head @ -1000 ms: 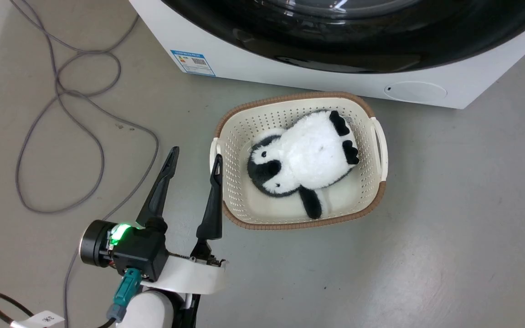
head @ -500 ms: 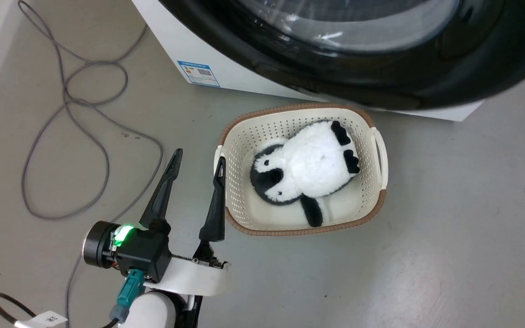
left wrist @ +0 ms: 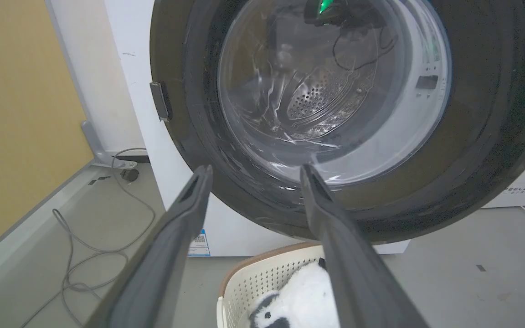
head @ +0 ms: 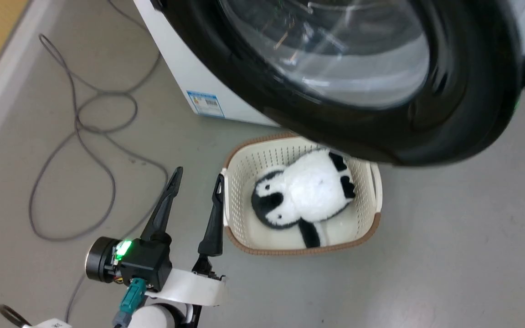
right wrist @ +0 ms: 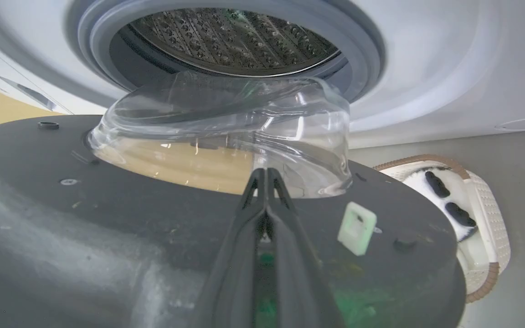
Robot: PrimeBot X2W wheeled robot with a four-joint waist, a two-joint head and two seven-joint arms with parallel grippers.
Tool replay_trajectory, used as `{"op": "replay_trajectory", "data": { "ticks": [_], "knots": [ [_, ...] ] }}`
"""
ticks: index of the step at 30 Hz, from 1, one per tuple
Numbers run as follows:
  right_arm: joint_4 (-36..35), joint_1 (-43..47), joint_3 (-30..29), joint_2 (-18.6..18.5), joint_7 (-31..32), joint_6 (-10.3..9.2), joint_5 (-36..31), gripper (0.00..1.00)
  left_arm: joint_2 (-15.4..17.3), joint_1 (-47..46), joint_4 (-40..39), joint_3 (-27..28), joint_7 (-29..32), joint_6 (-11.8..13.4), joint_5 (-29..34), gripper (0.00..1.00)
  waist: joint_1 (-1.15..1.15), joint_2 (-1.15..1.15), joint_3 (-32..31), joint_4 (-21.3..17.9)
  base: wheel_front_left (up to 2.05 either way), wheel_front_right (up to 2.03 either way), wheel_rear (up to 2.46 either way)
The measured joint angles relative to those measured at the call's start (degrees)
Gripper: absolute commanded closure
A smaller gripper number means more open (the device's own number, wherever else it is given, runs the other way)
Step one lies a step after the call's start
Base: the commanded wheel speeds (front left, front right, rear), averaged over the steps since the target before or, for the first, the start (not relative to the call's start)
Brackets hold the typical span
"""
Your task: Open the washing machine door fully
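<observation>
Left gripper (head: 198,173) is hovering low over the floor (head: 426,255), fingers spread wide and holding nothing, just beside the basket's (head: 290,250) left side. Right gripper (right wrist: 262,172) is sitting pinched fully shut and empty, its tips pointing along the door's (head: 463,114) inner face, right by the glass bowl; can't tell if touching. Door is standing swung partway out from the washer (head: 189,77), hinged on its left edge, black rim overhanging the basket's far rim. Drum (right wrist: 235,41) is showing behind it. Penguin (head: 308,196) is lying in the basket, which is on the floor before the washer. Cable (head: 84,136) is looping on the floor at left.
</observation>
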Motion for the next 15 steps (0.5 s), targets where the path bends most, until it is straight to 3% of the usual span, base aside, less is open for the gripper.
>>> {"op": "replay_trajectory", "data": {
  "ticks": [15],
  "knots": [
    [-10.13, 17.01, 0.74, 6.00, 4.80, 0.00, 3.01, 1.00, 0.00, 3.80, 2.21, 3.15, 0.00, -0.78, -0.01, 0.00, 0.00, 0.00, -10.71, 0.46, 0.00, 0.00, 0.00]
  ]
}}
